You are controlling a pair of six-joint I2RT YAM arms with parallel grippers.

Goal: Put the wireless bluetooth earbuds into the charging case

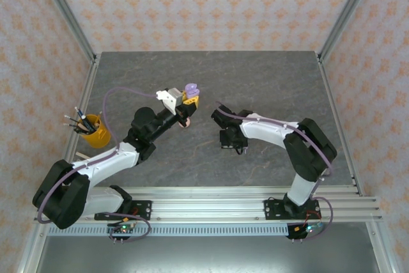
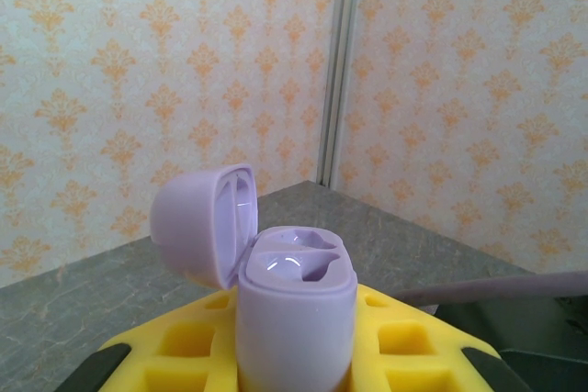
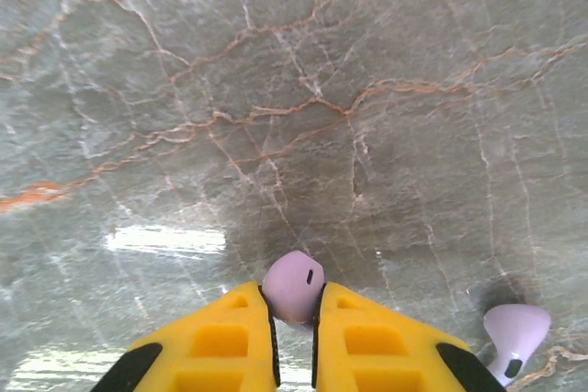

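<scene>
left gripper (image 2: 299,341) clamping open charging case (image 2: 296,314); right gripper (image 3: 294,308), right of case, pinching lilac earbud (image 3: 292,282). shallow pinch risking twisting, missing socket (image 2: 276,268)

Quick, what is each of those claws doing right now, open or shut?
Left gripper: shut on the lilac charging case, whose lid is open.
Right gripper: shut on a lilac earbud.

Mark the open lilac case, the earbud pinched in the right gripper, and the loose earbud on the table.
lilac charging case (image 2: 296,319), left wrist view, front of its body.
gripped earbud (image 3: 294,286), right wrist view, its rounded head.
loose earbud (image 3: 514,330), right wrist view, its head.
</scene>
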